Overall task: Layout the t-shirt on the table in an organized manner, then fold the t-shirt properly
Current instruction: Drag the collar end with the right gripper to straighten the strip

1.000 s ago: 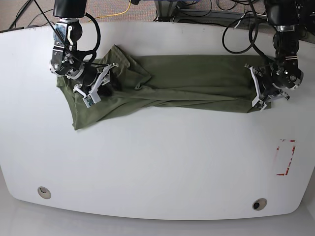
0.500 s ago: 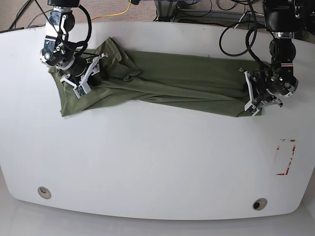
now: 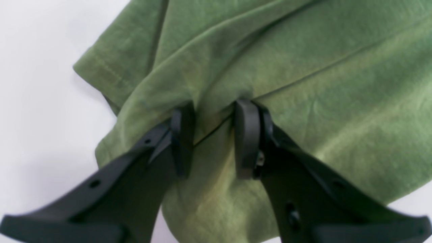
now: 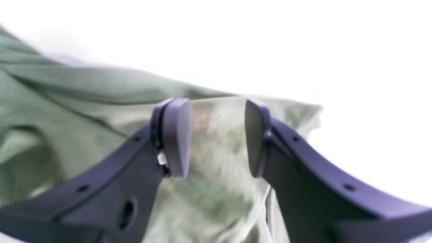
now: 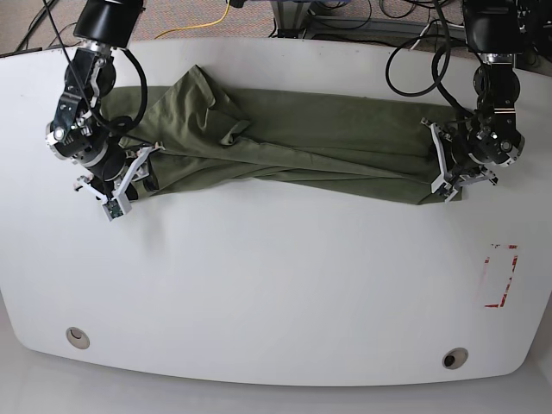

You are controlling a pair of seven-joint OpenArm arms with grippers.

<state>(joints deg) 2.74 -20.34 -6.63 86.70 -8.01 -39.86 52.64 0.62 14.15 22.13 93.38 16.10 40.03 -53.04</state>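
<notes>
- Olive-green cotton, the t-shirt point(image 5: 293, 142) lies stretched in a long, rumpled band across the far half of the table point(image 5: 276, 285), its long axis running side to side in the base view and dipping slightly toward that view's right.
- At the band's right-hand end in the base view, the left gripper point(image 3: 211, 138) pinches a ridge of fabric between its dark pads; a stitched hem corner lies on the white surface just beside it.
- At the opposite end, the right gripper point(image 4: 217, 136) hovers by the edge of the shirt, nothing between its parted fingers, though the wrist view is washed out and blurred.
- Glossy white, the tabletop has rounded corners, a metal grommet point(image 5: 78, 336) near each near corner, and a red-marked rectangle point(image 5: 500, 276) at the base view's right.
- Behind the table, cables point(image 5: 345, 17) trail over a carpeted floor.
</notes>
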